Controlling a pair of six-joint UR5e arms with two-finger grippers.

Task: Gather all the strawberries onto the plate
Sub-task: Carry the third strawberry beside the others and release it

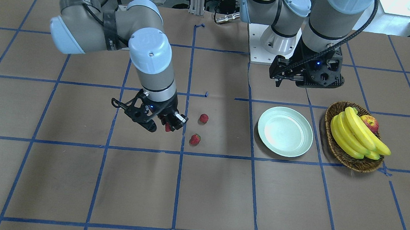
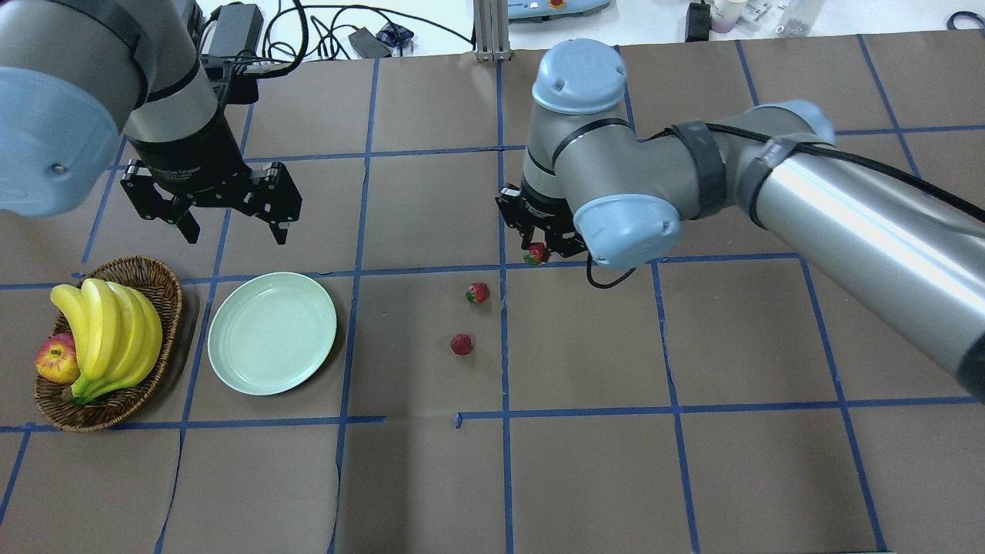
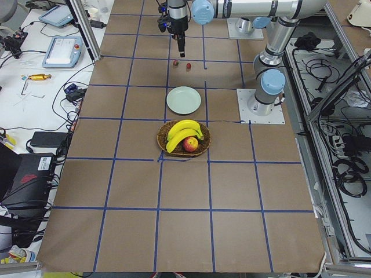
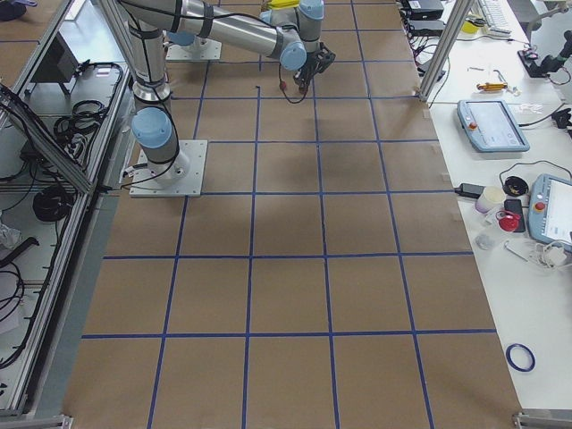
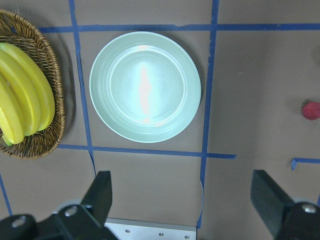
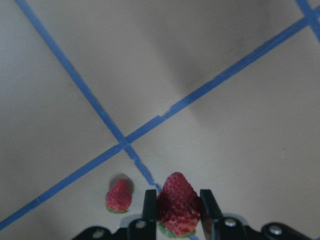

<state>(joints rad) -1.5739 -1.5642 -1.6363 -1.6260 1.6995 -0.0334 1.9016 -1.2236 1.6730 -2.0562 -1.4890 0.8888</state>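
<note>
1. Right gripper (image 2: 536, 255): closed tight on one strawberry (image 6: 177, 205), near a blue tape (image 6: 85, 92) crossing
2. Left gripper (image 2: 235, 231): spread wide, gripping nothing, hanging on the robot's side of the plate (image 2: 272, 333)
3. Two more strawberries (image 2: 477, 292) (image 2: 462, 344): lying close together on the table (image 2: 600, 462), between right gripper and plate, well apart from the plate
4. Plate: flat on the table, just beside the basket (image 2: 168, 308)

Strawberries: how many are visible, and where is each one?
3. One strawberry is in the right gripper; the second strawberry and the third strawberry lie apart on the table, between it and the empty plate. None seems hidden.
</note>
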